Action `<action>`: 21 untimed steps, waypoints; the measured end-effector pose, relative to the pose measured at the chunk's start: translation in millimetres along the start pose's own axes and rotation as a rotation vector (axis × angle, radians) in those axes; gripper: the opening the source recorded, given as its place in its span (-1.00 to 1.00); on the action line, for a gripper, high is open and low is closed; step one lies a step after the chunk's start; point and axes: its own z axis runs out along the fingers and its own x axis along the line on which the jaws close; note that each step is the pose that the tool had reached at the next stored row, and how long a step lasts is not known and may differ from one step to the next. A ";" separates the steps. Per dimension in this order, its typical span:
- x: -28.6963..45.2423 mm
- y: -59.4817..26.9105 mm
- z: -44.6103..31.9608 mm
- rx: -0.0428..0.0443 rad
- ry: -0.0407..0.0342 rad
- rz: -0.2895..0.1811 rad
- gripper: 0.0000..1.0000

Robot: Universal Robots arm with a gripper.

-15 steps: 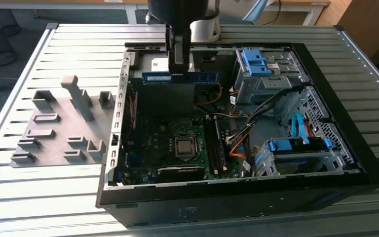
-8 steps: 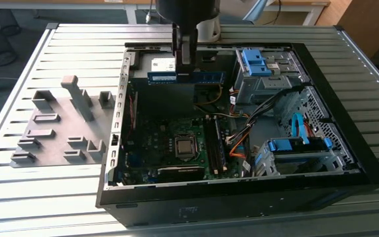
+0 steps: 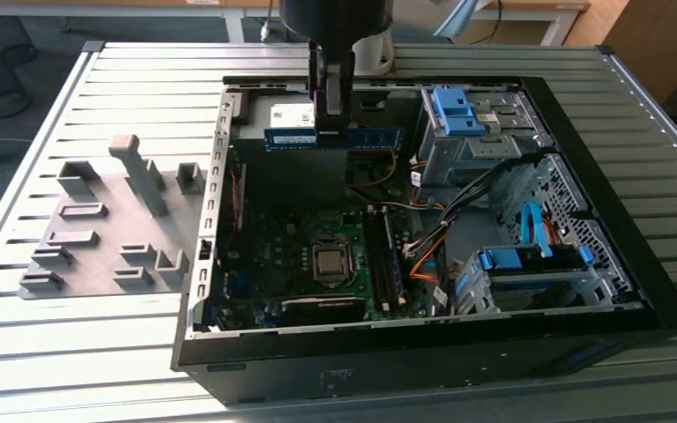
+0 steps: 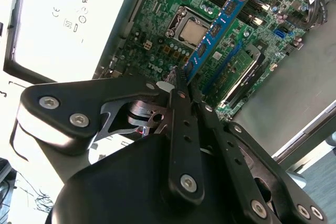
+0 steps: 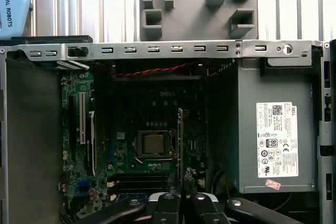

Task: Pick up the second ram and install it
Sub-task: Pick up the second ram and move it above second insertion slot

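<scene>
Since the second ram (image 3: 374, 138) is off the grey holder plate (image 3: 98, 231) and pinched in my claw (image 3: 332, 125), I judge the pick-up done and the seating not yet done. The strip hangs in the air over the open computer case (image 3: 668, 300) with its long edge level. It is clear of the motherboard (image 3: 268, 256) below and touches no slot. My claw is drawn narrow on the strip near its mid-length, so the blue-green board sticks out to either side in the exterior view. In the second wrist view it runs out from my fingertips across the board, and in the first wrist view I see it edge-on as a thin line. Counting outward, there is one ram in my grip. One more green module (image 4: 233, 72) looks seated upright in the memory slots, which I take to be the earlier stick. How many slots stand free beside it I cannot tell. There is one processor socket (image 3: 331, 262), one power supply (image 5: 273, 140) and two blue drive brackets (image 3: 457, 110) (image 3: 527, 260). Beside the case on the slatted surface (image 3: 80, 352) lies the single holder plate, carrying roughly ten raised grey blocks.
</scene>
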 end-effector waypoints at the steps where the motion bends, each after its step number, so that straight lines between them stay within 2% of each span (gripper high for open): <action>1: 0.0 0.0 0.0 0.0000 0.0000 0.000 -0.73; 9: -0.2 -4.2 0.0 0.0000 0.0000 0.000 -0.73; 21: -1.3 -35.1 -0.2 0.0000 0.0000 0.000 -0.73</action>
